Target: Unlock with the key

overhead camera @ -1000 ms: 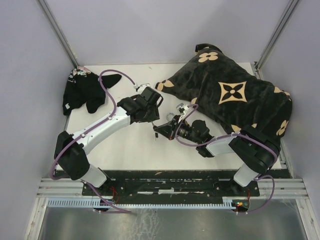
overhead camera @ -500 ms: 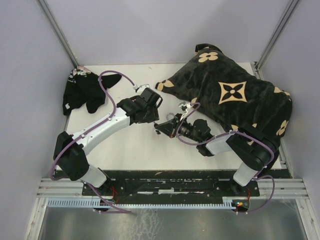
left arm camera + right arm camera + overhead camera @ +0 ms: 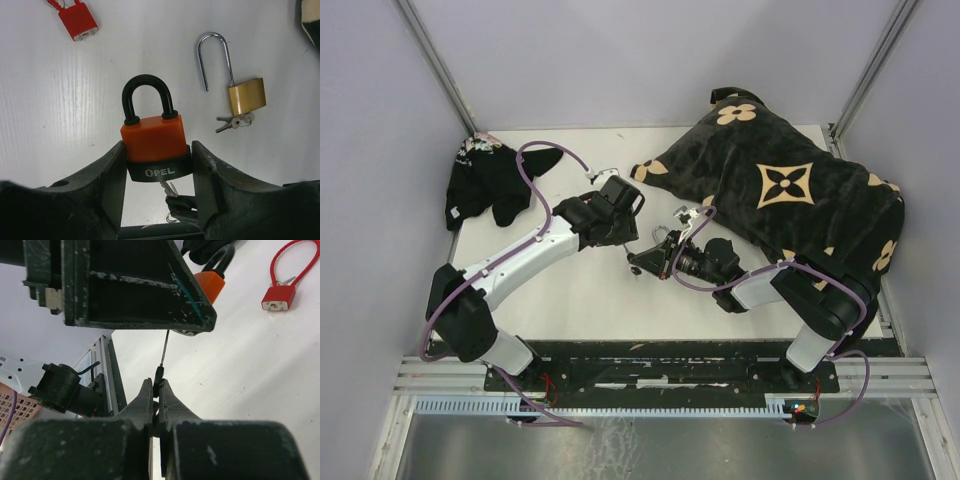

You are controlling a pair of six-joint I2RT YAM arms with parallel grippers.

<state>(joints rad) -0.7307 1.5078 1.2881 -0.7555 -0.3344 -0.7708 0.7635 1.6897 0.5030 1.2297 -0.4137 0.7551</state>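
White table (image 3: 590, 300): big dark flower-print bag (image 3: 790, 190) along the right side, black cloth (image 3: 485, 185) in the far-left corner. Both arms meet mid-table.

Left gripper (image 3: 157, 150) is half-open, clamped on the black base of the orange padlock (image 3: 152, 137). Its black shackle is closed and points away from the wrist.

Right gripper (image 3: 159, 387) is pinched tight on the key (image 3: 164, 347), blade aimed at the padlock's underside. Can't tell if the tip is in the keyhole.

Brass padlock (image 3: 246, 97) lies nearby, shackle open, keys (image 3: 234, 121) at its base. Small red padlock (image 3: 77, 21) sits farther off.
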